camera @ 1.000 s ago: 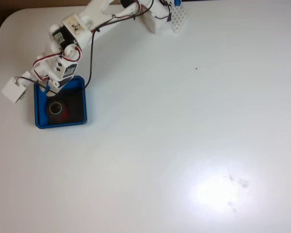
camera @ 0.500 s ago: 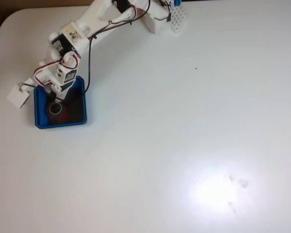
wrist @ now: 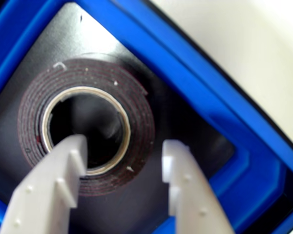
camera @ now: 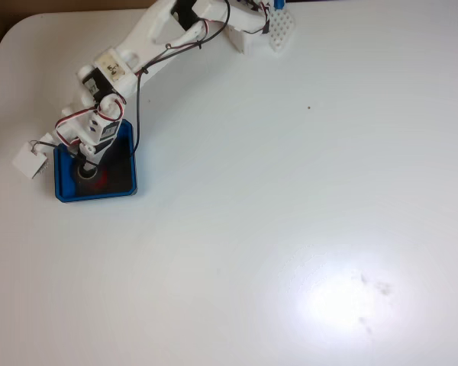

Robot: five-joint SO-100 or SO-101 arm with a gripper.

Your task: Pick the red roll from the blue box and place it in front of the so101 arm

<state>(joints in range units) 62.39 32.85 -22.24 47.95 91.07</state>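
one gripper (wrist: 124, 148) finger seemingly inside the red roll (wrist: 136, 122), other outside.

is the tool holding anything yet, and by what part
Nothing is held. The open tool straddles one side of the round red roll's wall, one finger in its hole, one outside, inside the blue tray.

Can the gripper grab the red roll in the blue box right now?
Probably yes. The open gripper hangs just over the red roll in the blue box, one finger at its hole, one outside its wall, nothing between.
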